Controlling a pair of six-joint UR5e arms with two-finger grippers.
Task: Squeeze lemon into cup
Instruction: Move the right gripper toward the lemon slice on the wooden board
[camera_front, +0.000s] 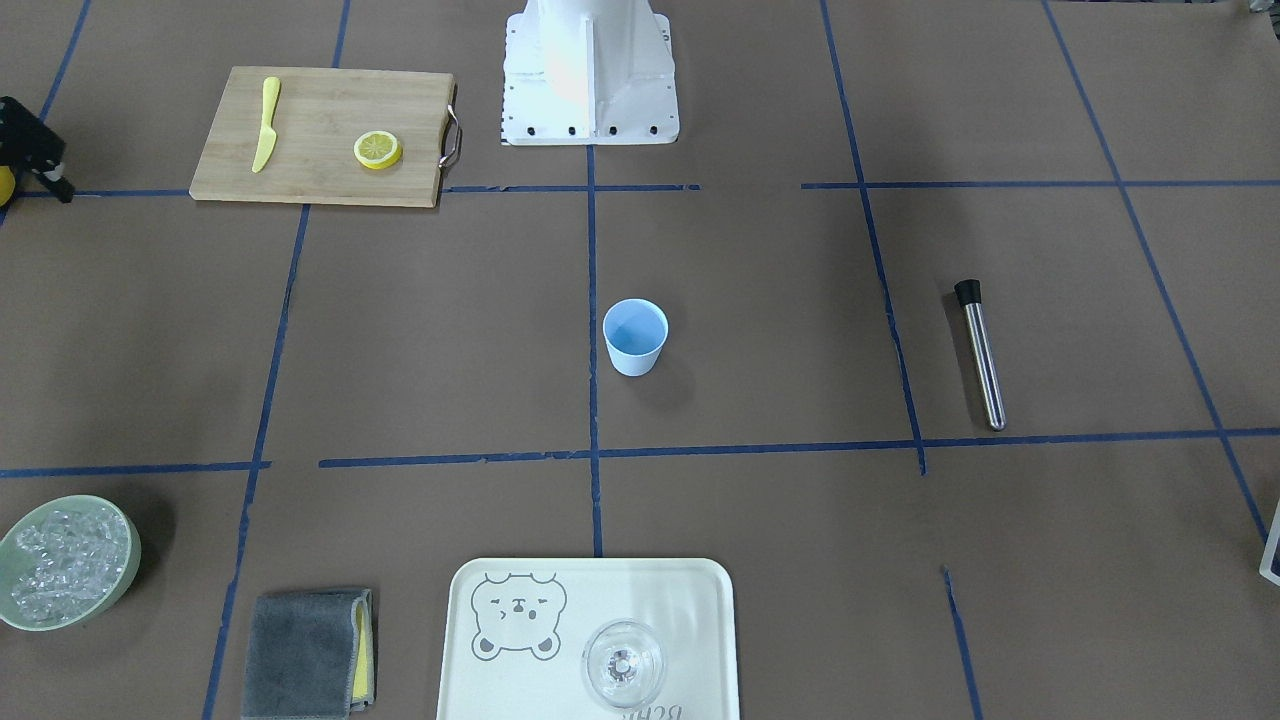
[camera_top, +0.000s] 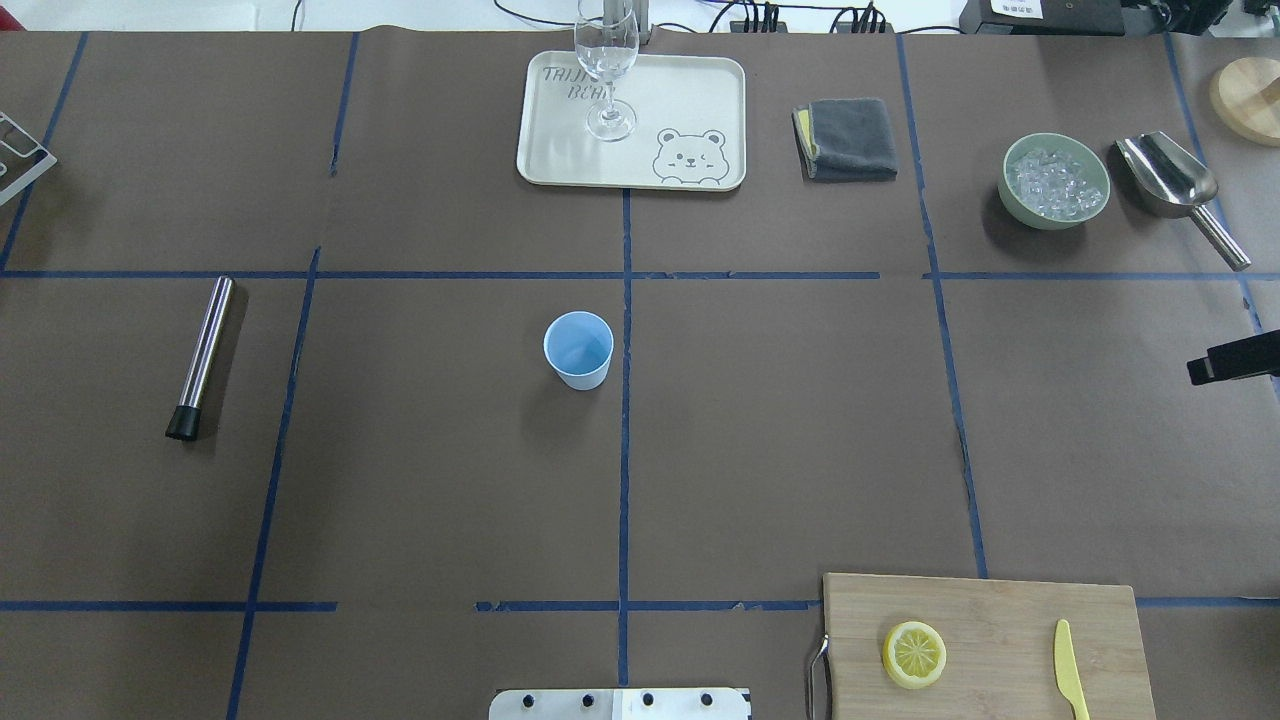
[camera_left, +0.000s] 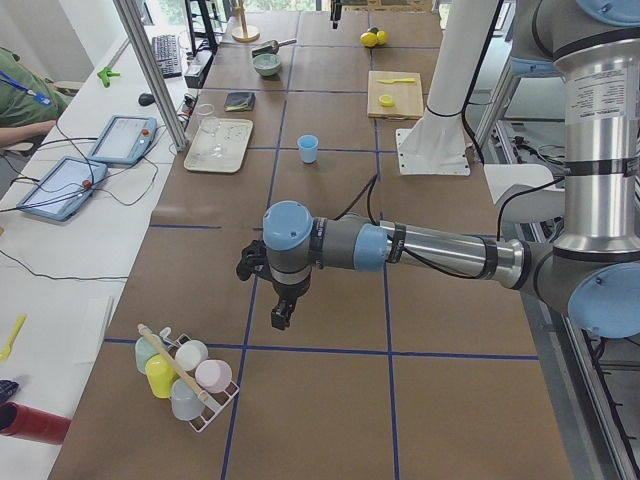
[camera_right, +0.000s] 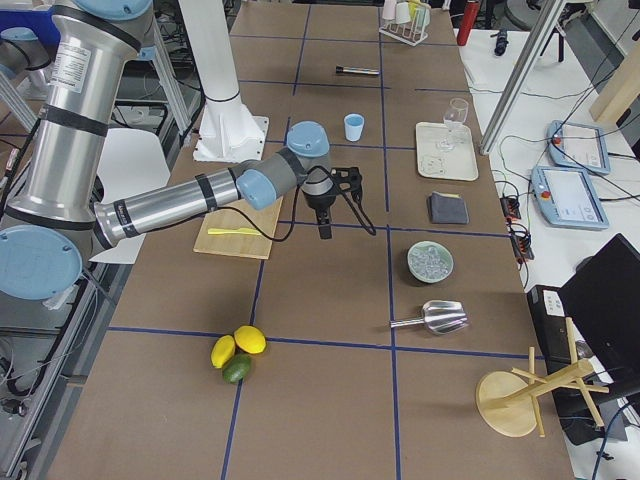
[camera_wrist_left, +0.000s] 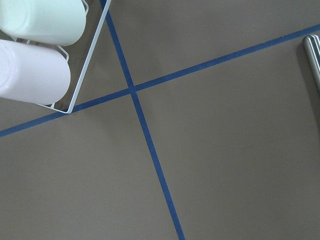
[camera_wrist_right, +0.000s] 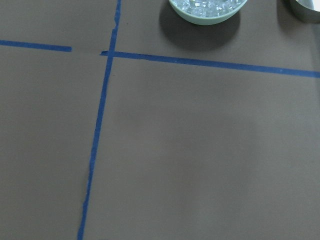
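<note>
Lemon slice (camera_top: 914, 654), thin and round, with a yellow rind and paler segmented flesh, lay flat on a bamboo cutting board (camera_top: 1000, 610) at the near edge of the table on the robot's right. A yellow plastic knife (camera_top: 1070, 668) lay on the same board, apart from the slice. The small pale blue tapered cup (camera_top: 579, 349) with a white rim stood upright near the table's centre, just left of the middle line of blue tape and well apart from the slice. Both arms were well away from the two. The left gripper (camera_left: 279, 318) hung pointing down over bare brown paper, near a white wire rack of pastel cups (camera_left: 222, 408) at the table's left end. From where I stood I could not tell whether its jaws were parted or closed. The right gripper (camera_right: 324, 228) hung above the table between the board and a green bowl of ice (camera_top: 1050, 222), and its jaws could not be read either.
</note>
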